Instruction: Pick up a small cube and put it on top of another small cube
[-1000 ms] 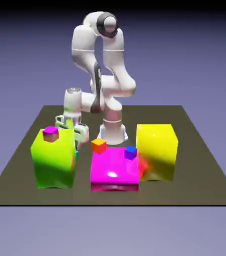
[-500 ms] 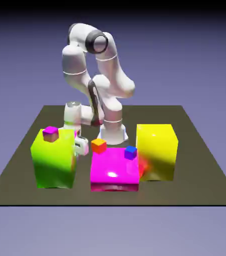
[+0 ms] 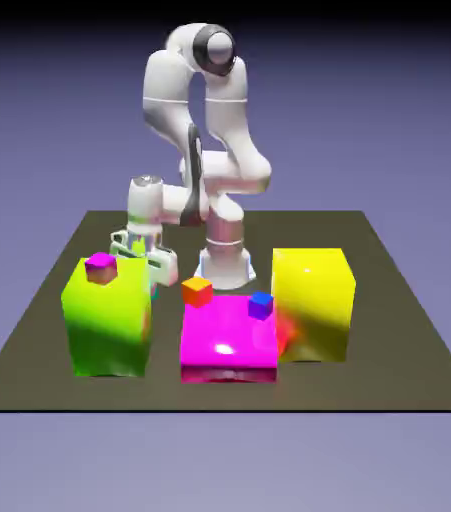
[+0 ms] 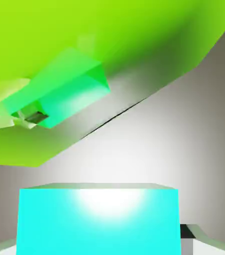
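The small cube (image 4: 98, 219), teal with a bright glare on its face, fills the bottom of the hand view. It sits between the grey finger tips (image 4: 196, 238), and my gripper (image 4: 98, 248) is shut on it. In the exterior view my gripper (image 3: 145, 262) hangs just behind the big lime block (image 3: 107, 320), which hides the held cube. A magenta-topped small cube (image 3: 100, 267) rests on top of that lime block. An orange small cube (image 3: 197, 291) and a blue small cube (image 3: 260, 304) sit on the low magenta block (image 3: 227, 345).
A tall yellow block (image 3: 313, 303) stands against the magenta block on the exterior view's right. The lime block's glossy side (image 4: 109, 45) looms close in the hand view and mirrors the held cube. The dark table (image 3: 399, 340) carries all three blocks.
The arm dipped down behind the lime block, the gripper went from open to shut on the teal cube, and the hand has risen back to its earlier height.
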Controlling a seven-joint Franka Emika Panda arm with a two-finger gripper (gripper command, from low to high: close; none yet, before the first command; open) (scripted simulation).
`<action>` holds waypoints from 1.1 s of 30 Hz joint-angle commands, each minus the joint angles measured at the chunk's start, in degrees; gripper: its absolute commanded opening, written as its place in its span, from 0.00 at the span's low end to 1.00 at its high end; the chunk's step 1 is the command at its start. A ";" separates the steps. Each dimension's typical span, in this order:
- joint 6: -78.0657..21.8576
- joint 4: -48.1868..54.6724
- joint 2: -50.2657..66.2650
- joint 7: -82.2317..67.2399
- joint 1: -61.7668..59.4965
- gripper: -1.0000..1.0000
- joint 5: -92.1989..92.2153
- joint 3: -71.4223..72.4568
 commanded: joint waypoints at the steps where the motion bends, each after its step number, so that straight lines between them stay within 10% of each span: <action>1: -1.52 1.87 0.01 -2.55 -1.29 0.00 0.31 -0.02; 33: -46.75 8.28 -33.08 -82.28 13.11 0.00 17.64 8.60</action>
